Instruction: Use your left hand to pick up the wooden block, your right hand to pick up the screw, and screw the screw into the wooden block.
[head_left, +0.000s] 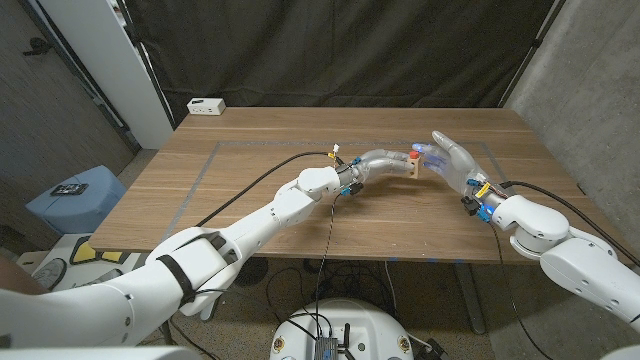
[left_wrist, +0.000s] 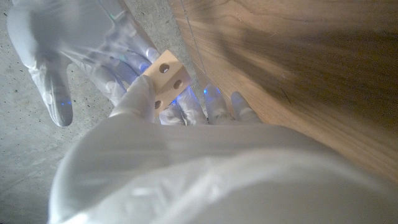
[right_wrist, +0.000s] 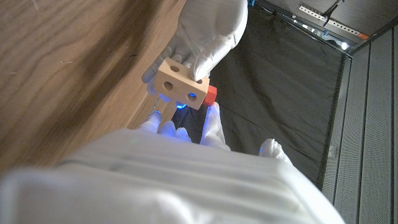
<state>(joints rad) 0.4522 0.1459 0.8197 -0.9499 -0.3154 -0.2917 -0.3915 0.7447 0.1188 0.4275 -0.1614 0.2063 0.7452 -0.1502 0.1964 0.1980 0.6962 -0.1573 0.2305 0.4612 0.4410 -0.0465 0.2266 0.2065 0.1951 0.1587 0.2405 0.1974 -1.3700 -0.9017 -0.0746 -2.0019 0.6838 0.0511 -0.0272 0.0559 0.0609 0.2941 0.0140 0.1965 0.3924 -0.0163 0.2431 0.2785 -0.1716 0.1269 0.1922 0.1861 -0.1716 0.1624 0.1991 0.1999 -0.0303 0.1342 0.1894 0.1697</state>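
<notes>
Both pickups look done: the left hand (head_left: 383, 161) grips the pale wooden block (right_wrist: 179, 84), drilled with round holes, above the wooden surface (head_left: 250, 190). The right hand (head_left: 455, 160) meets it, open beside a wooden screw (right_wrist: 166, 117) with its shaft in a hole; the turning seems left.

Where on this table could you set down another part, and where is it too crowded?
Free: the table's left half, between the white box and the near edge, and the far right corner. Crowded: right of centre, where left hand and right hand meet at the wooden block.
</notes>
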